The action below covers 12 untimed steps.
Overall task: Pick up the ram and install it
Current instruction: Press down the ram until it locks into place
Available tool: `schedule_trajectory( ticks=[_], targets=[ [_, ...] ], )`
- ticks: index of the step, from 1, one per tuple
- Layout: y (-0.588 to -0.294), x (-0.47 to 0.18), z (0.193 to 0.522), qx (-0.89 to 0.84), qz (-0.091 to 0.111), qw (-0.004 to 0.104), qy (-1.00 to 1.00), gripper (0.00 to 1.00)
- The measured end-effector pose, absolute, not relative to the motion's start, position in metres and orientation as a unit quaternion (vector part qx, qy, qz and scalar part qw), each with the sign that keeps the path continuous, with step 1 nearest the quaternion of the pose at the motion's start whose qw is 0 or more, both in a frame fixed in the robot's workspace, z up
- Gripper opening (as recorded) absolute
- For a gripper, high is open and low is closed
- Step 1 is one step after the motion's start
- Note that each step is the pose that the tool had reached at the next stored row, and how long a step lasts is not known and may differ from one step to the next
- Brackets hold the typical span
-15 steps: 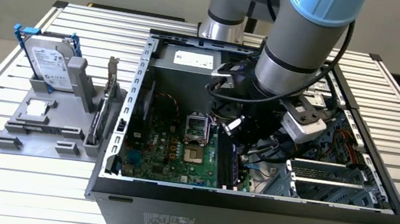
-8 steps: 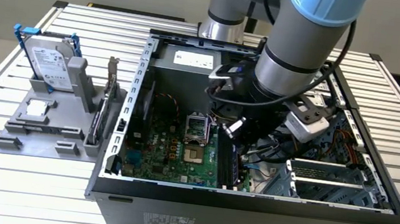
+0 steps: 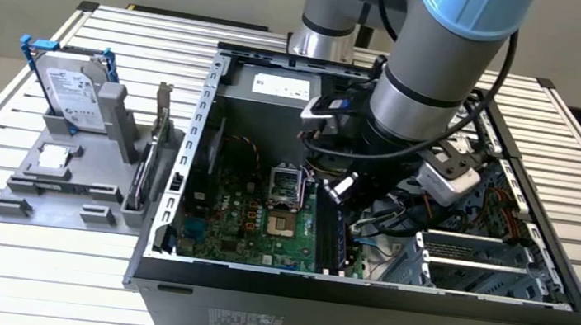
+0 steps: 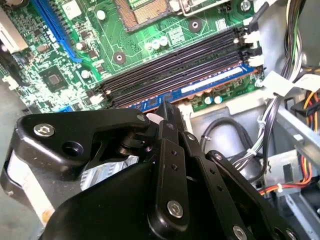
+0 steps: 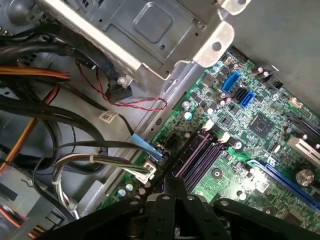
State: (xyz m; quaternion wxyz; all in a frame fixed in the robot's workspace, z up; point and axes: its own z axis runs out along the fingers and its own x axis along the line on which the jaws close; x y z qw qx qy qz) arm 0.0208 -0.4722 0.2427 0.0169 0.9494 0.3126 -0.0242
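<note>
The ram (image 4: 210, 85), a thin blue-green stick with a white label, stands on edge in the slot nearest the case wall on the green motherboard (image 4: 60, 65). Its thin top edge (image 5: 187, 150) runs away from the fingers in the first wrist view. My gripper (image 4: 167, 111) is low inside the open computer case (image 3: 363, 292), its black fingers closed together over the ram's upper edge, off-centre along the stick. In the exterior view the gripper (image 3: 337, 187) sits above the memory slots, and the ram (image 3: 341, 239) is a dark strip below it. Three black slots (image 4: 170, 62) beside the ram hold nothing.
Bundled cables (image 3: 417, 215) and a metal drive cage (image 3: 477, 264) crowd the case on the exterior view's right of the slots. The processor socket (image 3: 285, 183) lies to their left. Outside the case, a grey fixture holds a hard drive (image 3: 72, 90) and an upright card (image 3: 160, 142).
</note>
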Motion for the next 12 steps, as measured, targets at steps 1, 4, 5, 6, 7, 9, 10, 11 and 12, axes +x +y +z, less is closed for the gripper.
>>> schedule_trajectory(
  ticks=[1,4,5,6,7,9,10,11,12],
  targets=[
    [-0.4722,0.0208,0.2426,0.948,-0.025,0.016,0.318,0.00],
    [-0.4723,0.0207,0.2424,0.943,-0.027,0.015,0.332,0.00],
    [-0.4723,0.0207,0.2424,0.941,-0.028,0.015,0.336,0.00],
    [-0.4723,0.0208,0.2423,0.940,-0.029,0.014,0.341,0.00],
    [-0.4722,0.0207,0.2422,0.938,-0.030,0.014,0.346,0.00],
    [-0.4723,0.0207,0.2422,0.934,-0.031,0.013,0.355,0.00],
    [-0.4723,0.0207,0.2421,0.933,-0.032,0.012,0.359,0.00],
    [-0.4723,0.0207,0.2421,0.931,-0.033,0.012,0.364,0.00],
    [-0.4723,0.0207,0.2420,0.929,-0.033,0.011,0.369,0.00]
  ],
)
